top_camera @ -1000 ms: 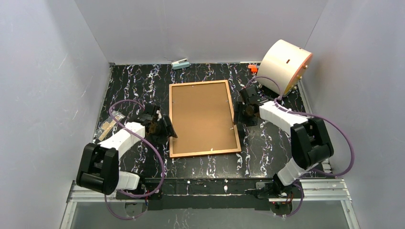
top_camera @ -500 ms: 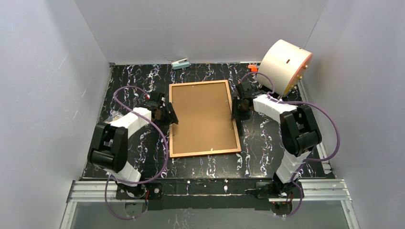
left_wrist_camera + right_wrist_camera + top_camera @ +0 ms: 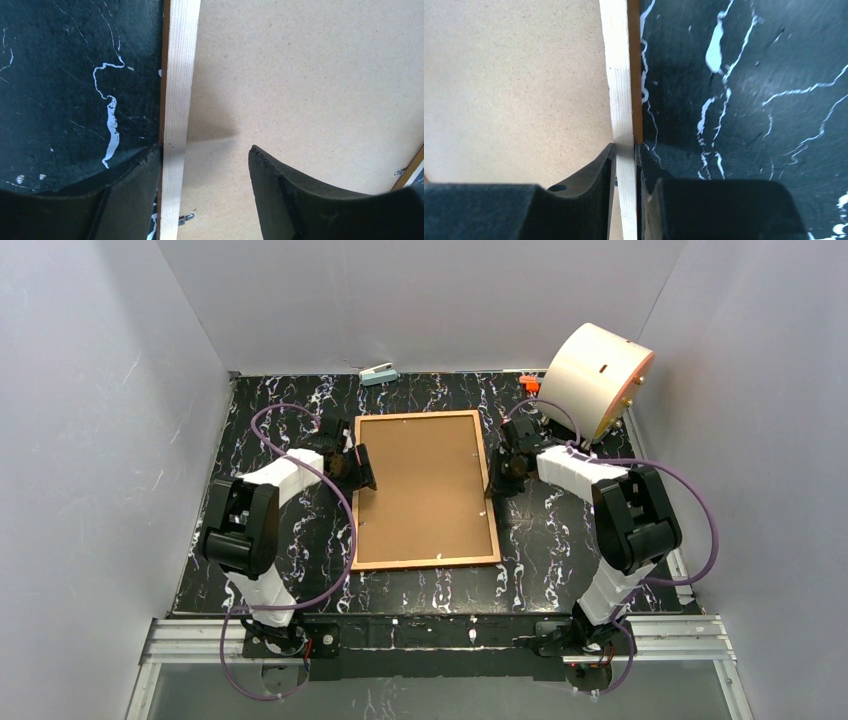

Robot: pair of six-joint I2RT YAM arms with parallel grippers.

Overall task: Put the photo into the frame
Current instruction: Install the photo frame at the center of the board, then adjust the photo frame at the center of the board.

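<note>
The frame [image 3: 427, 562] of orange-brown wood lies face down in the middle of the table, with a plain brown backing board [image 3: 422, 485] filling it. The photo is out of view. My left gripper [image 3: 358, 468] is open and straddles the frame's left rail [image 3: 179, 75]: one finger is against the rail's outer side, the other hangs over the board [image 3: 310, 75]. In the left wrist view the gripper [image 3: 205, 155] holds nothing. My right gripper [image 3: 497, 468] is shut on the frame's right rail [image 3: 616, 75], with both fingers pressed to it in the right wrist view [image 3: 625, 150].
A large white drum [image 3: 595, 378] stands at the back right, close behind my right arm. A small teal object [image 3: 378, 374] and an orange one [image 3: 529, 384] lie by the back wall. Grey walls close in the black marbled table [image 3: 560, 530].
My left arm has reached further back. My left gripper has moved up along the frame's left edge onto its rail. My right gripper has settled on the right rail.
</note>
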